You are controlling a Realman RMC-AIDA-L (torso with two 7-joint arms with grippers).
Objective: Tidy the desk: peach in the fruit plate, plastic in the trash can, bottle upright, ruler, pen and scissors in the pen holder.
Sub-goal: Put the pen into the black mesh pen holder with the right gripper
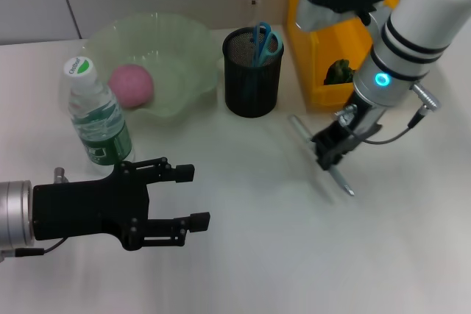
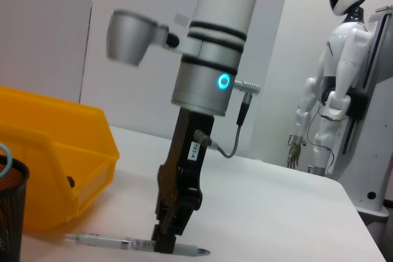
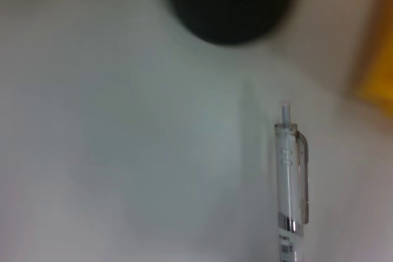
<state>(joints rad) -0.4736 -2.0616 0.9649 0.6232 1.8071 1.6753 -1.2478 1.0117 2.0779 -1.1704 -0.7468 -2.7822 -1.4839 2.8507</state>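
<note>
A clear pen (image 1: 343,182) is held just above the white table right of the black mesh pen holder (image 1: 252,79), which holds blue scissors (image 1: 265,40). My right gripper (image 1: 326,158) is down on the pen's middle and looks shut on it; the left wrist view shows its fingers (image 2: 167,237) at the pen (image 2: 110,241), which is just off the table. The pen (image 3: 290,176) also shows in the right wrist view. A pink peach (image 1: 131,84) sits in the green plate (image 1: 188,42). The bottle (image 1: 96,115) stands upright. My left gripper (image 1: 193,196) is open and empty at the front left. No ruler shows.
A yellow bin (image 1: 309,5) with green plastic (image 1: 340,71) inside stands at the back right, just behind my right arm. The table's front middle is bare. A white humanoid figure (image 2: 334,72) stands off the table in the background.
</note>
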